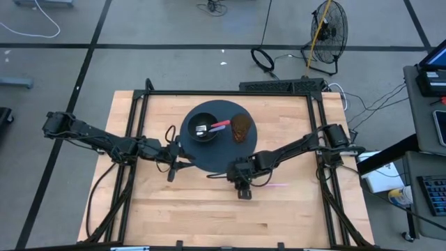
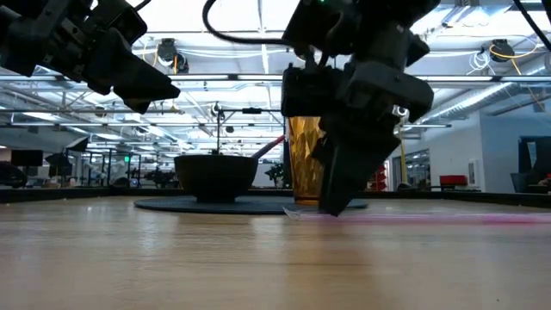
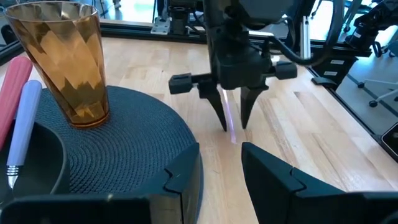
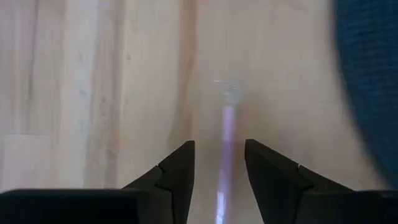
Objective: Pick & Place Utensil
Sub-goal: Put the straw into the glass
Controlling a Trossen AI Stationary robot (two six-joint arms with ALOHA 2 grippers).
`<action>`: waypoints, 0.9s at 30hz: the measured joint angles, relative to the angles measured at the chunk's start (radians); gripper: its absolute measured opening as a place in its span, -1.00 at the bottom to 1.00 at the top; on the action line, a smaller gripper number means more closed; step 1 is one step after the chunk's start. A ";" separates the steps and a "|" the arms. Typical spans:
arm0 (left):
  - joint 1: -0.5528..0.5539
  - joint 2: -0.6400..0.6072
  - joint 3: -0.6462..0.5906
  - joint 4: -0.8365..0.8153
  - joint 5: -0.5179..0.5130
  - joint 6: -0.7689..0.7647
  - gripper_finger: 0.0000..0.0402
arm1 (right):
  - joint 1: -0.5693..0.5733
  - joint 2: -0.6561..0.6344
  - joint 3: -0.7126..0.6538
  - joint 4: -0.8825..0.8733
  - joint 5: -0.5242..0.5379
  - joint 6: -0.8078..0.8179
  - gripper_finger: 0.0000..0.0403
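High view: the right pincer (image 1: 242,189) points down at the wooden table (image 1: 167,216) just off the dark round mat (image 1: 209,164), over a pale pink utensil (image 1: 277,185) whose long axis runs out toward the right arm's side. The left pincer (image 1: 173,169) waits at the mat's other edge, farther off. A bowl (image 1: 204,127) on the mat already holds other utensils.

Low view: the utensil (image 2: 430,218) lies flat, a thin streak.

Left wrist view: the right pincer (image 3: 233,121) stands open, straddling it beside the amber cup (image 3: 65,59); the left arm's own fingers are also parted.

Right wrist view: the utensil (image 4: 227,134) lies lengthwise between the fingers, its near end cut off.
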 joint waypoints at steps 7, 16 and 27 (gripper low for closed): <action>-0.010 0.000 0.000 0.000 0.000 0.000 -0.39 | -0.009 0.007 0.002 -0.020 -0.009 0.005 -0.33; -0.010 0.000 0.000 0.000 0.000 0.001 -0.39 | -0.009 0.006 0.005 -0.135 0.026 0.027 -0.45; -0.010 0.000 0.000 0.000 0.000 0.000 -0.39 | -0.007 0.007 0.003 -0.169 0.075 0.027 -0.62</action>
